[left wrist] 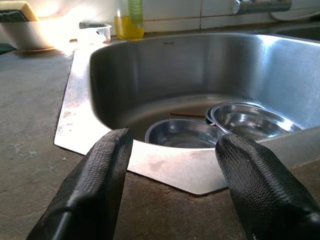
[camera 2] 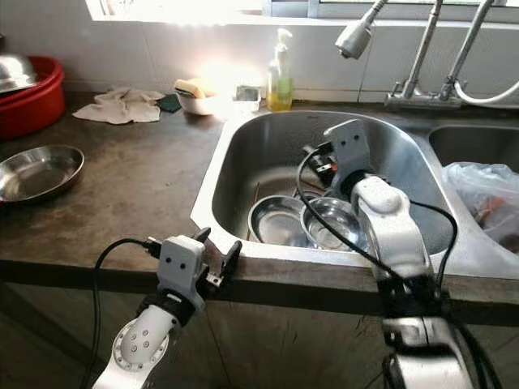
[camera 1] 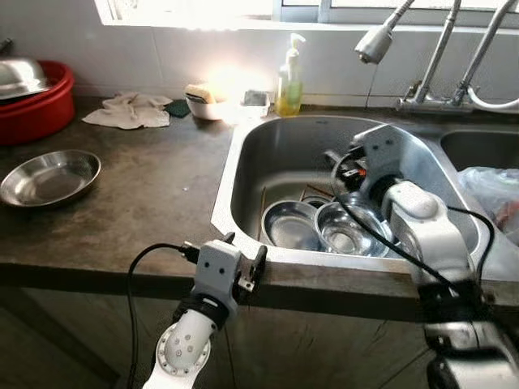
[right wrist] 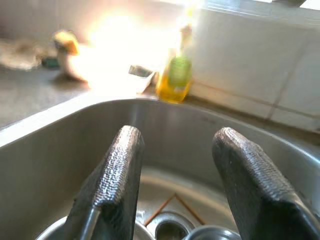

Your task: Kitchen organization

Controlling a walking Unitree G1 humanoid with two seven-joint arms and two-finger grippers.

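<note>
Over the sink (camera 1: 243,174), the right gripper (camera 1: 350,166) is hanging above two steel bowls (camera 1: 292,224), probably lining up a lift; its fingertips are hiding behind the wrist. At the counter edge, the left gripper (left wrist: 172,165) is pointing at the bowls, fingers apart, empty. Along the right wrist, fingers (right wrist: 117,170) are gaping over the drain (right wrist: 170,227), soap bottle (right wrist: 175,75) blurring in glare.

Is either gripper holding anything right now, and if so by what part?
Nothing is held: the left gripper and the right gripper are both open, with nothing between their fingers.
</note>
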